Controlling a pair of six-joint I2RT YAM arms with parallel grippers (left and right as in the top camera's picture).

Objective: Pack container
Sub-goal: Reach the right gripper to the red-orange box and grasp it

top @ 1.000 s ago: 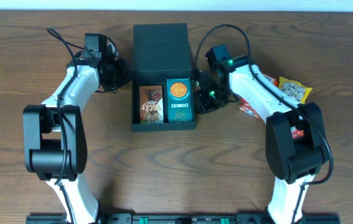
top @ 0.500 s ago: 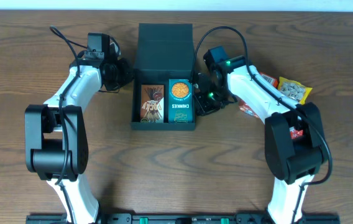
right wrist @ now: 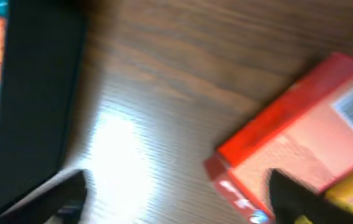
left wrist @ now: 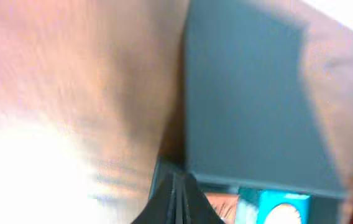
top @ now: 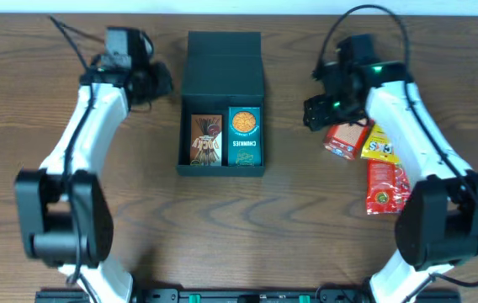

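The container (top: 222, 63) is a dark box in the middle of the table, its flap lid folded back. A brown snack pack (top: 206, 139) and a teal snack pack (top: 244, 137) lie side by side inside it. My left gripper (top: 156, 82) hovers off the container's upper left corner. In the left wrist view that gripper (left wrist: 177, 190) is shut and empty, pointing at the lid (left wrist: 251, 112). My right gripper (top: 319, 111) is right of the container, just above a red carton (top: 344, 140). Its jaws (right wrist: 179, 199) stand wide open over bare wood, with the red carton (right wrist: 301, 143) beside the right finger.
A yellow bag (top: 378, 149) and a red pouch (top: 384, 187) lie right of the red carton. The container's dark side wall (right wrist: 33, 99) fills the left of the right wrist view. Cables loop behind both arms near the table's far edge.
Both arms have drawn back from the container. The right gripper let go and swung right over the snacks, now open. The left gripper rose toward the far left, still shut.
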